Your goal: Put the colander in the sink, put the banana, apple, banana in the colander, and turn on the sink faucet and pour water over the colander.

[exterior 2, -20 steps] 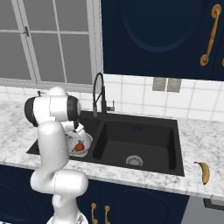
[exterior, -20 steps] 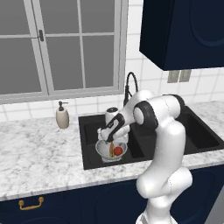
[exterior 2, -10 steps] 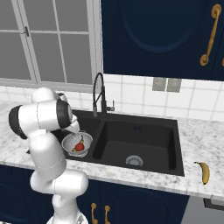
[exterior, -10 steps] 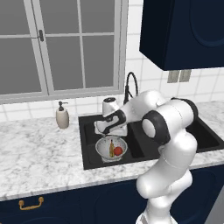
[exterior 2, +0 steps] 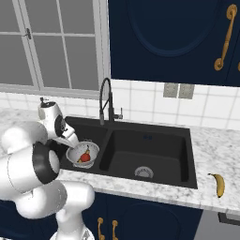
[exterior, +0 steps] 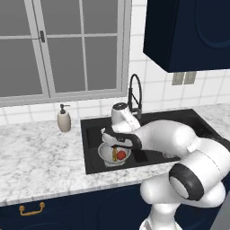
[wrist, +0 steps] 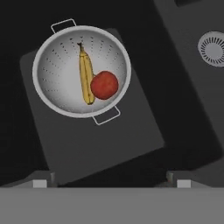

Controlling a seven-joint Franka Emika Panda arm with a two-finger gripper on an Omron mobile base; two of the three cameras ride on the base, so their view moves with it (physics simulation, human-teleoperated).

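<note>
Hand view looks straight down on the round silvery perforated metal colander (wrist: 82, 71) resting in the black double-basin sink (wrist: 175, 87), a curved yellow banana (wrist: 86, 78) touching a red apple (wrist: 104, 85) at its 3 o'clock, while the gripper (wrist: 109, 181) hangs released and empty above, presumably freed to fetch the second yellow banana (exterior 2: 217, 183) lying well apart on the marble worktop (exterior 2: 220, 140).

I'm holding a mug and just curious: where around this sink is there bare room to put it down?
Bare marble lies between the soap bottle and the sink. The other basin, around its drain, is free. The colander, with a banana and apple, is crowded.
</note>
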